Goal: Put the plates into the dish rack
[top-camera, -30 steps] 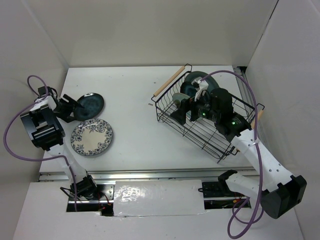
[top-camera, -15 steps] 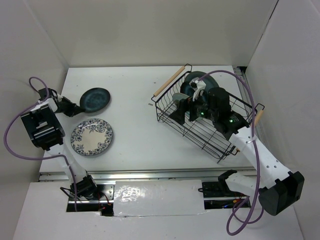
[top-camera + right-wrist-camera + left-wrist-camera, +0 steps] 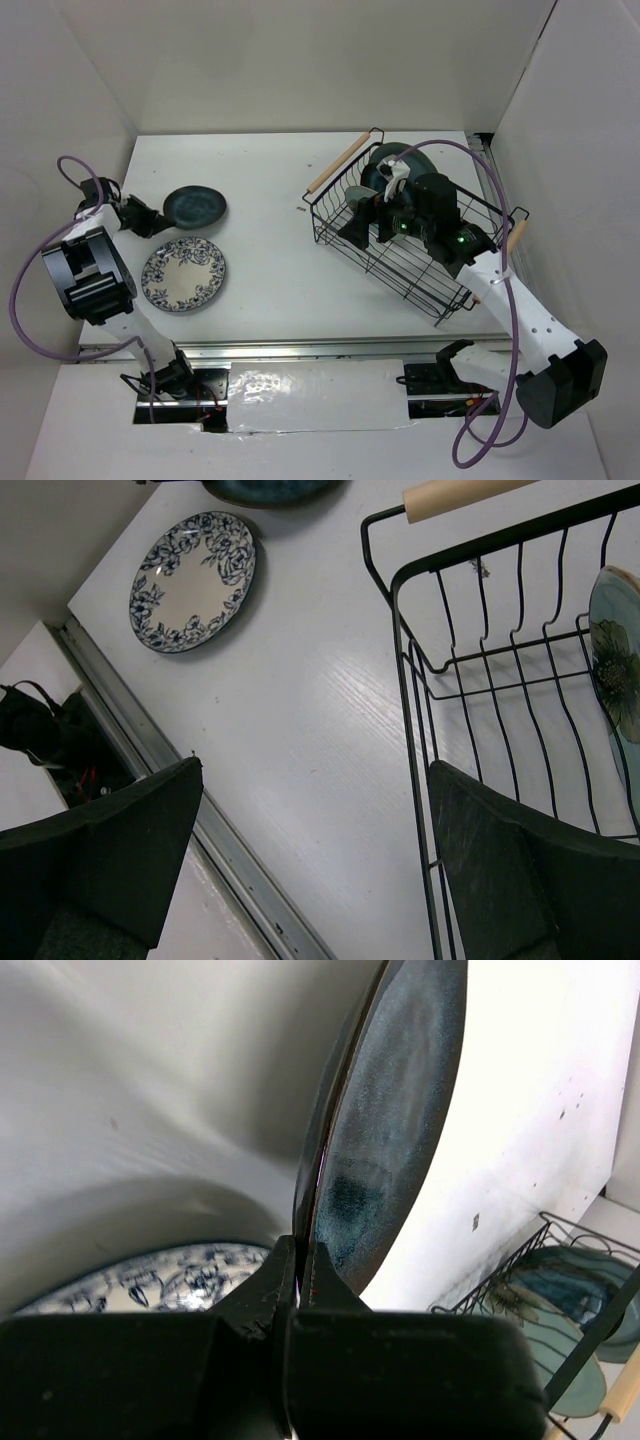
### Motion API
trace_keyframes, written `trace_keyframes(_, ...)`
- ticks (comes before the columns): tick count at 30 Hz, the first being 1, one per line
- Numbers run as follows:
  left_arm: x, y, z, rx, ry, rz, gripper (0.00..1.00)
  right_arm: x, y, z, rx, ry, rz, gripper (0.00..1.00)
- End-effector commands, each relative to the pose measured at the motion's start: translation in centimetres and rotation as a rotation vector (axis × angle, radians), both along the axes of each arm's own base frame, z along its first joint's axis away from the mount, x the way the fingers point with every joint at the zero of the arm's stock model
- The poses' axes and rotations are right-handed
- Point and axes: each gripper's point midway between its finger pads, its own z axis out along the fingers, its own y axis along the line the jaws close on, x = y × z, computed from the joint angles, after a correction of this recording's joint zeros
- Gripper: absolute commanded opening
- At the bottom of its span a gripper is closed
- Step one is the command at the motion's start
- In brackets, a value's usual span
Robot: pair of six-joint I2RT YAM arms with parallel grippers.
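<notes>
My left gripper [image 3: 152,218] is shut on the left rim of the glossy dark navy plate [image 3: 195,206]. In the left wrist view the jaws [image 3: 303,1260] pinch that rim and the plate [image 3: 390,1130] rises tilted off the table. The white plate with blue flowers [image 3: 184,274] lies flat just in front of it. The black wire dish rack [image 3: 400,270] sits at the right, with a grey-teal plate [image 3: 388,160] and a pale mint flower plate [image 3: 615,660] standing at its far end. My right gripper [image 3: 370,226] hangs open over the rack's left wall [image 3: 400,630], holding nothing.
The rack's light wooden handles [image 3: 338,165] stick out at both ends. White walls close in on the left, back and right. A metal rail [image 3: 230,860] runs along the table's near edge. The left arm's purple cable [image 3: 75,165] loops beside the left wall.
The left gripper has shut on the dark navy plate's rim, and the plate has shifted slightly to the right and tilted up. The right arm has barely moved.
</notes>
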Motion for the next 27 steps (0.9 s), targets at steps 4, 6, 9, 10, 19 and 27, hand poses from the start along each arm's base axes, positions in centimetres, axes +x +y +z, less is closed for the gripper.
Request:
trace_keyframes(4, 0.5, -4.1, 6.2, 0.02, -0.171, -0.135, 0.0, -0.7, 0.3, 2.0, 0.032, -0.036, 0.019, 1.0)
trace_keyframes(6, 0.2, -5.3, 7.4, 0.029, -0.21, -0.182, 0.0, -0.8, 0.2, 2.1, 0.032, -0.04, 0.018, 1.0)
trace_keyframes(9, -0.2, -7.4, 9.1, 0.005, -0.278, -0.29, 0.0, -0.9, 0.0, 2.2, 0.031, -0.041, 0.015, 1.0)
trace_keyframes(10, 0.1, -7.8, 10.0, 0.006, -0.292, -0.316, 0.0, -1.0, 0.1, 2.3, 0.034, -0.044, 0.016, 1.0)
trace_keyframes(19, -2.3, -12.2, 14.8, -0.01, -0.365, -0.483, 0.0, 1.0, 0.2, 4.6, 0.055, 0.006, -0.108, 1.0)
trace_keyframes(27, -4.4, -13.1, 19.7, 0.025, -0.434, -0.532, 0.0, 1.0, 4.5, 11.2, 0.259, -0.037, 0.085, 0.96)
